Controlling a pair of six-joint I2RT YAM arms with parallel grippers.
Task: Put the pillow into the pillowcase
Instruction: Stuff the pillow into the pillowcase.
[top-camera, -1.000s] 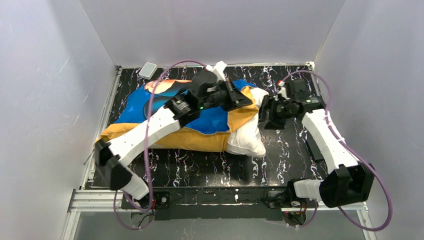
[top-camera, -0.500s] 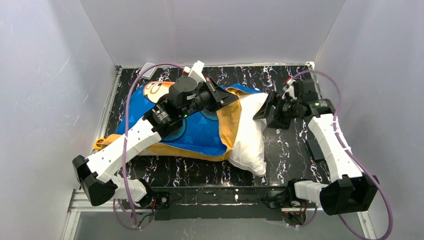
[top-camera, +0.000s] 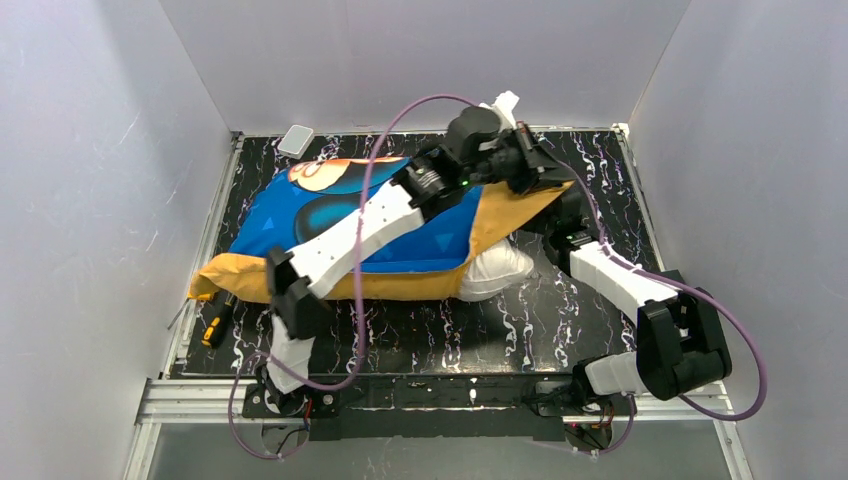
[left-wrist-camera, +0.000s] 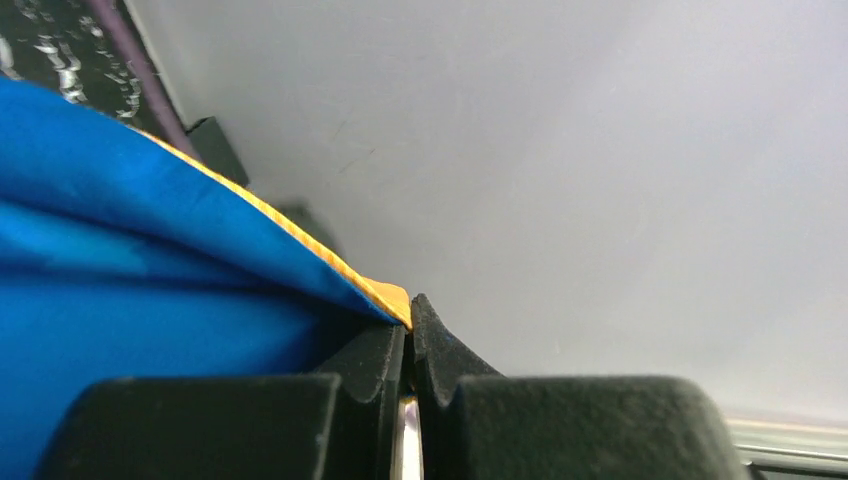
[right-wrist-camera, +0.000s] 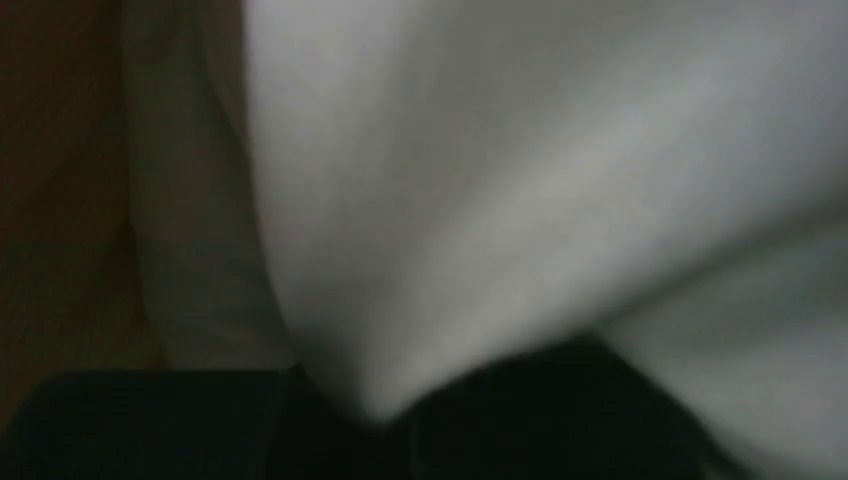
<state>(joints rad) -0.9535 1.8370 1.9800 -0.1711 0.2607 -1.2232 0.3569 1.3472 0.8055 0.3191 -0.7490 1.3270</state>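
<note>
The blue pillowcase (top-camera: 300, 215) with its orange-yellow flap (top-camera: 510, 205) lies across the dark table (top-camera: 420, 335). Of the white pillow (top-camera: 495, 270), only a corner pokes out below the flap. My left gripper (top-camera: 548, 175) reaches far to the right and holds the flap stretched out. In the left wrist view the left gripper (left-wrist-camera: 408, 320) is shut on the pillowcase (left-wrist-camera: 150, 300), pinching its orange edge. My right arm (top-camera: 605, 270) runs under the flap, which hides its gripper from above. In the right wrist view the right gripper (right-wrist-camera: 400, 415) is shut on a fold of the pillow (right-wrist-camera: 520, 180).
A small white box (top-camera: 296, 139) sits at the back left corner. A screwdriver with an orange and black handle (top-camera: 215, 318) lies by the table's left edge. Grey walls close in on three sides.
My left gripper swung right with the flap, drawing the pillowcase over most of the pillow. The right gripper went in under the flap and shut on the pillow.
</note>
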